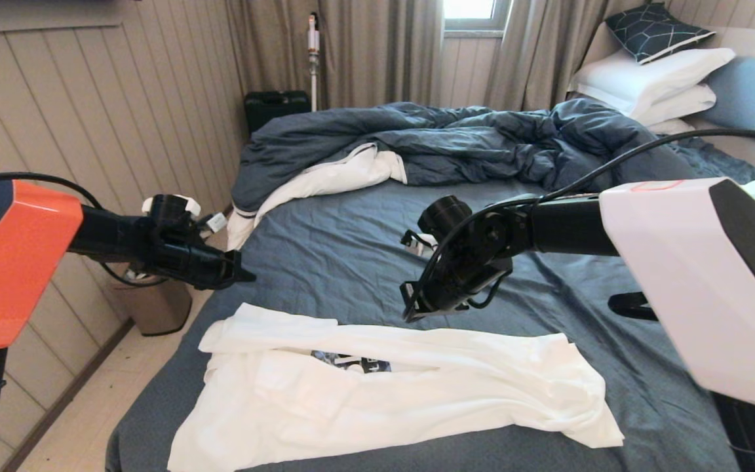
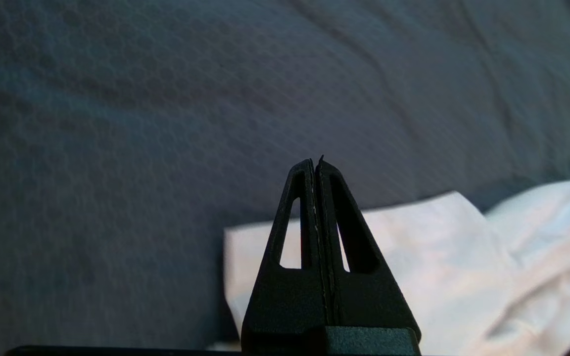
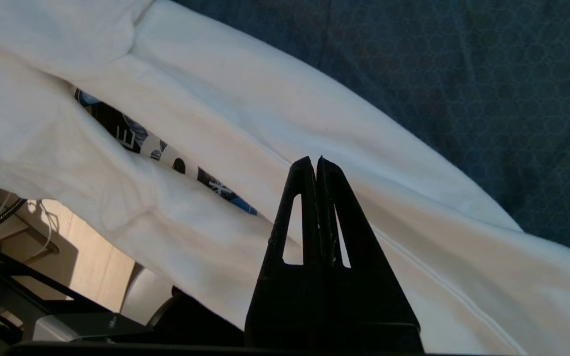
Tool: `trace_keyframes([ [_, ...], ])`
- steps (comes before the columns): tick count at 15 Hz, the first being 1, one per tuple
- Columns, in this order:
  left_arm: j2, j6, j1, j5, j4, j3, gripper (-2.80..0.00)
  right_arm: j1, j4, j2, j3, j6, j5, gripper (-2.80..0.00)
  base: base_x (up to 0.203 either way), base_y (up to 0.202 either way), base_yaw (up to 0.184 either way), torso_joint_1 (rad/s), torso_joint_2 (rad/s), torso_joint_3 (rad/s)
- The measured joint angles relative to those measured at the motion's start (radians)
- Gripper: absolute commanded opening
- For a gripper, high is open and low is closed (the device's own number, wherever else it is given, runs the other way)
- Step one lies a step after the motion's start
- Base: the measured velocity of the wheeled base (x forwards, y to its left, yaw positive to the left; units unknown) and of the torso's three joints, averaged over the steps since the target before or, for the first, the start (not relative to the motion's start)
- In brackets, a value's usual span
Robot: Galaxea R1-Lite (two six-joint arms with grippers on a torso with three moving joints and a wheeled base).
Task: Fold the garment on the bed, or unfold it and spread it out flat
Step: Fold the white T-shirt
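1. A white T-shirt (image 1: pixel 390 393) is lying partly folded across the near end of the bed (image 1: pixel 351 249), its long fold running from 9 o'clock to 3 o'clock in the head view, with its near edge hanging at the foot of the mattress.
2. A strip of dark printed graphic (image 1: pixel 351 362) is peeking out between the shirt's folded layers.
3. The left gripper (image 1: pixel 246 276) is hovering above the shirt's upper left corner, at about 10 o'clock from the shirt's middle, with its jaws pressed together and gripping nothing.
4. The right gripper (image 1: pixel 410 308) is hanging just above the shirt's far edge, at about 12 o'clock from its middle, jaws likewise closed tight and empty.
5. A rumpled dark blue duvet (image 1: pixel 456 141) is lying bunched across the far half of the bed, at 12 o'clock from the shirt.
6. White pillows (image 1: pixel 653 82) are stacking up at 2 o'clock, against the light blue headboard (image 1: pixel 754 92).
7. A metal bin (image 1: pixel 154 305) is standing on the floor at 9 o'clock beside the bed.
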Motion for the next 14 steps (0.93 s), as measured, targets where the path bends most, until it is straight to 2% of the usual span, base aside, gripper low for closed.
trace_keyframes([
  [5, 0.111, 0.008, 0.039, 0.002, 0.106, -0.173, -2.80, -0.030, -0.008, -0.042, 0.069, -0.008, 0.003, -2.80, 0.000, 0.000, 0.000, 0.000, 0.00, 0.000],
  [8, 0.132, 0.015, 0.073, 0.002, 0.173, -0.202, -2.80, -0.040, -0.008, -0.065, 0.098, -0.009, 0.002, -2.80, 0.000, 0.000, 0.000, 0.000, 0.00, 0.000],
  [9, 0.134, 0.027, 0.088, 0.002, 0.191, -0.202, 0.00, -0.040, -0.010, -0.071, 0.103, -0.009, 0.002, -2.80, 0.000, 0.000, 0.000, 0.000, 0.00, 0.000],
  [14, 0.131, 0.057, 0.103, 0.001, 0.242, -0.194, 0.00, -0.052, -0.017, -0.081, 0.111, -0.009, 0.003, -2.80, 0.000, 0.000, 0.000, 0.000, 0.00, 0.000],
])
